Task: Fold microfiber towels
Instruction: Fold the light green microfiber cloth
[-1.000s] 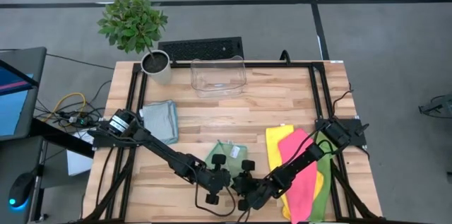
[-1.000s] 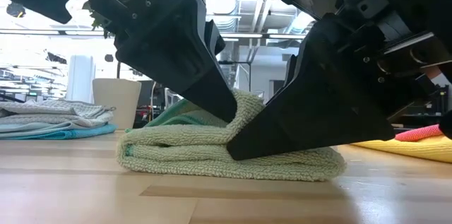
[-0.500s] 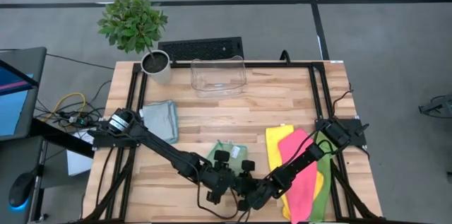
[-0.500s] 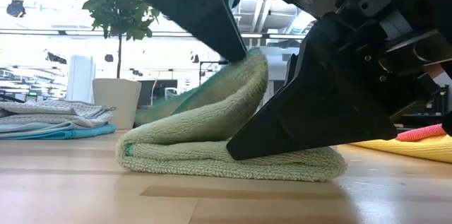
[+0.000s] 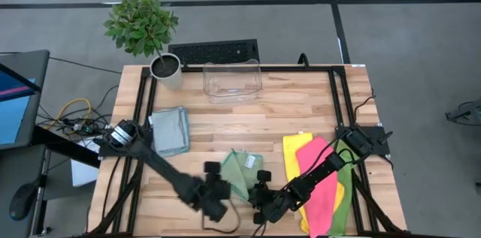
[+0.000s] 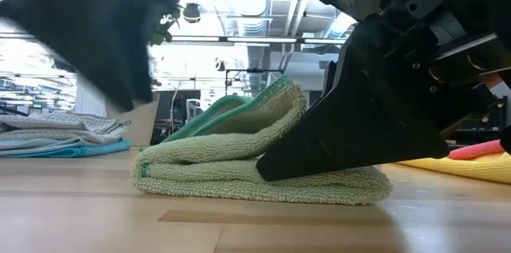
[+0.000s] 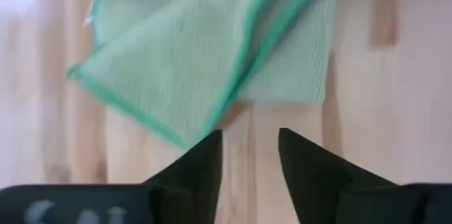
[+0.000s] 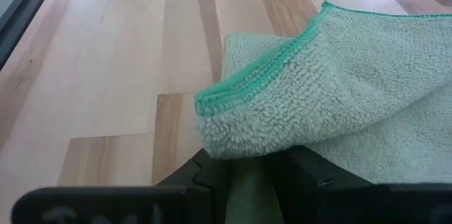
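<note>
**Right claw pins pale green towel as left arm hangs clear**

A wooden table (image 5: 301,110) carries the work, with a potted plant (image 5: 146,31) at its far left corner and a clear plastic bin (image 5: 232,80) at the middle of the far edge. A folded stack of grey and blue towels (image 5: 170,129) rests on the left side; yellow, pink and lime towels (image 5: 319,182) lie spread on the right, under the right arm. Near the front edge sits the pale green towel (image 6: 239,157), folded over, its teal-edged top layer bulging upward. The right gripper (image 8: 247,171) has its fingers closed on a fold of that cloth at the table surface. The left gripper (image 7: 248,155) hangs just beside the towel's left side, fingers parted a little, with only bare wood showing between them.
</note>
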